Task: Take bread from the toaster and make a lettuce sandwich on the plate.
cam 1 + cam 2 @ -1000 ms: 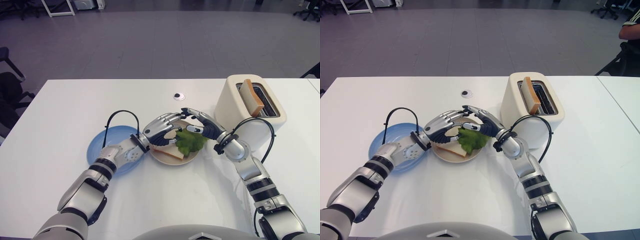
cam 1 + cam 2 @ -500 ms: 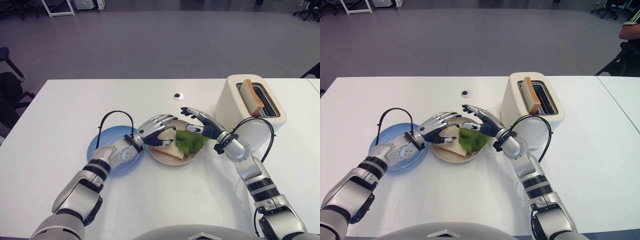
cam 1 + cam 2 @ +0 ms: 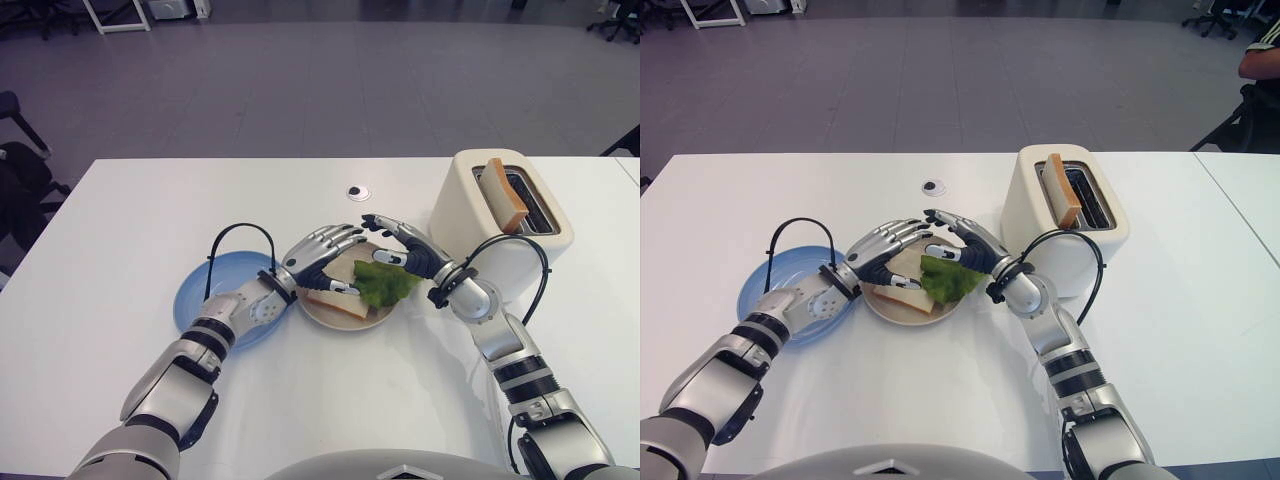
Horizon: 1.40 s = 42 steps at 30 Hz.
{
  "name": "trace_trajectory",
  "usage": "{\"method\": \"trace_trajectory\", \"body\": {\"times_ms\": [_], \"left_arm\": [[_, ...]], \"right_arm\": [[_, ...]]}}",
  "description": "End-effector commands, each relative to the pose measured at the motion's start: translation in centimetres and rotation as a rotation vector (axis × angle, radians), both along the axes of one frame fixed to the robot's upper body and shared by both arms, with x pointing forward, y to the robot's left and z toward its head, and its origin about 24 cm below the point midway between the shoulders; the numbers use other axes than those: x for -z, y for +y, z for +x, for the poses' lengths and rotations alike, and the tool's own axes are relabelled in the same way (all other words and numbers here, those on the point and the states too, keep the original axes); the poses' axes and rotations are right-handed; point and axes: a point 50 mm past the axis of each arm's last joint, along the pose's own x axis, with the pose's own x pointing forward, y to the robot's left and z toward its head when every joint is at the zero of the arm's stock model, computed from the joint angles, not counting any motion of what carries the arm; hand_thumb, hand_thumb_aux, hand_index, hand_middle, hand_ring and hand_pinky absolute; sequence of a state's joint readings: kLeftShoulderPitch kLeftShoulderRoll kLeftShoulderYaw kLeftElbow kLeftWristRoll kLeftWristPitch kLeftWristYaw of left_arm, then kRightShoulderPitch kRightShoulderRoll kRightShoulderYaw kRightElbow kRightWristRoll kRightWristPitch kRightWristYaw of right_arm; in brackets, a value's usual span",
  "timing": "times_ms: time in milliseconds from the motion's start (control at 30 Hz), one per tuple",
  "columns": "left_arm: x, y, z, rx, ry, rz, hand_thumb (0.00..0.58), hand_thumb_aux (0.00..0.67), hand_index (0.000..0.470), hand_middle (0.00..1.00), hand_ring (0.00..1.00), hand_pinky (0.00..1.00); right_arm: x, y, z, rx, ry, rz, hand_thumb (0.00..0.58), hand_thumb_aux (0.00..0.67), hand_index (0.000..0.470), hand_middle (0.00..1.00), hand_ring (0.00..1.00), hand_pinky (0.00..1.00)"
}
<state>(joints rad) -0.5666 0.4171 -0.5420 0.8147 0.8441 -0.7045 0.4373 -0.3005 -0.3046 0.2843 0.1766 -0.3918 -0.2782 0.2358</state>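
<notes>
I'm looking down on the white surface (image 3: 120, 220), and both hands are gathered over the small round tan plate (image 3: 345, 322) near the middle. A pale slice of bread (image 3: 335, 300) lies flat on that plate, and a ruffled green lettuce leaf (image 3: 385, 283) sits on its right part, spilling a little toward the plate's right rim. My left hand (image 3: 315, 255) comes in from the left and hangs over the left half of the slice, very close to it. It may be touching the bread, I cannot tell from here, but it is fully open and has hold of nothing. My right hand (image 3: 405, 248) comes in from the right and hovers just above the far edge of the lettuce with its fingers (image 3: 378, 224) stretched out and spread. It is open and grips nothing. The two hands almost meet over the far side of the plate. To the right stands the cream two-slot toaster (image 3: 455, 205), with a second browned slice of toast (image 3: 503, 195) standing up out of one slot. A round light-blue plate (image 3: 200, 290) lies just left of the tan plate, partly under my left forearm. A black cable loop (image 3: 240, 228) arches off the left wrist, and another loop (image 3: 520, 245) hangs in front of the toaster. A small round black-and-white disc (image 3: 357, 192) sits on the surface beyond the plate, apart from everything.
</notes>
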Motion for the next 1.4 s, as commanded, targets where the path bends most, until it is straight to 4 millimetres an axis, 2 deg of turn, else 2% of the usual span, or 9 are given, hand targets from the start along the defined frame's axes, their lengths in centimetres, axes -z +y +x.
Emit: {"method": "trace_trajectory", "body": {"times_ms": [33, 67, 133, 267, 367, 567, 800, 1000, 1400], "left_arm": [[0.3, -0.8, 0.1, 0.011, 0.002, 0.011, 0.058, 0.034, 0.024, 0.0, 0.0, 0.0], [0.4, -0.8, 0.1, 0.011, 0.002, 0.008, 0.112, 0.068, 0.048, 0.0, 0.0, 0.0], [0.5, -0.9, 0.1, 0.006, 0.001, 0.007, 0.449, 0.352, 0.247, 0.0, 0.0, 0.0], [0.6, -0.9, 0.2, 0.004, -0.001, 0.008, 0.571, 0.586, 0.411, 0.0, 0.0, 0.0], [0.7, -0.9, 0.1, 0.006, 0.001, 0.015, 0.579, 0.644, 0.452, 0.0, 0.0, 0.0], [1.1, -1.0, -0.1, 0.021, 0.014, 0.036, 0.58, 0.657, 0.461, 0.0, 0.0, 0.0], [-0.4, 0.2, 0.3, 0.008, -0.023, -0.005, 0.58, 0.67, 0.47, 0.0, 0.0, 0.0], [-1.2, 1.7, 0.7, -0.029, -0.047, 0.022, 0.578, 0.628, 0.441, 0.0, 0.0, 0.0], [0.5, 3.4, -0.2, -0.018, 0.063, 0.17, 0.565, 0.562, 0.394, 0.0, 0.0, 0.0]], "right_arm": [[0.0, -0.1, 0.0, 0.0, 0.008, 0.002, 0.0, 0.0, 0.0, 0.15, 0.15, 0.15], [0.0, -0.1, -0.1, 0.001, 0.009, 0.002, 0.0, 0.0, 0.0, 0.15, 0.15, 0.15], [0.0, -0.1, -0.1, 0.001, 0.009, 0.003, 0.0, 0.0, 0.0, 0.15, 0.15, 0.15], [0.1, 0.0, -0.1, 0.0, 0.011, 0.003, 0.0, 0.0, 0.0, 0.15, 0.15, 0.15], [0.1, -0.1, -0.1, 0.001, 0.011, 0.003, 0.0, 0.0, 0.0, 0.15, 0.15, 0.15], [0.2, -0.1, -0.1, 0.001, 0.012, 0.003, 0.0, 0.0, 0.0, 0.15, 0.15, 0.15], [0.2, -0.1, -0.2, 0.0, 0.013, 0.005, 0.0, 0.0, 0.0, 0.15, 0.15, 0.15], [0.1, -0.1, -0.2, 0.0, 0.01, 0.005, 0.0, 0.0, 0.0, 0.15, 0.15, 0.15], [-0.1, -0.2, -0.2, -0.003, 0.003, 0.001, 0.0, 0.0, 0.0, 0.15, 0.15, 0.15]]}}
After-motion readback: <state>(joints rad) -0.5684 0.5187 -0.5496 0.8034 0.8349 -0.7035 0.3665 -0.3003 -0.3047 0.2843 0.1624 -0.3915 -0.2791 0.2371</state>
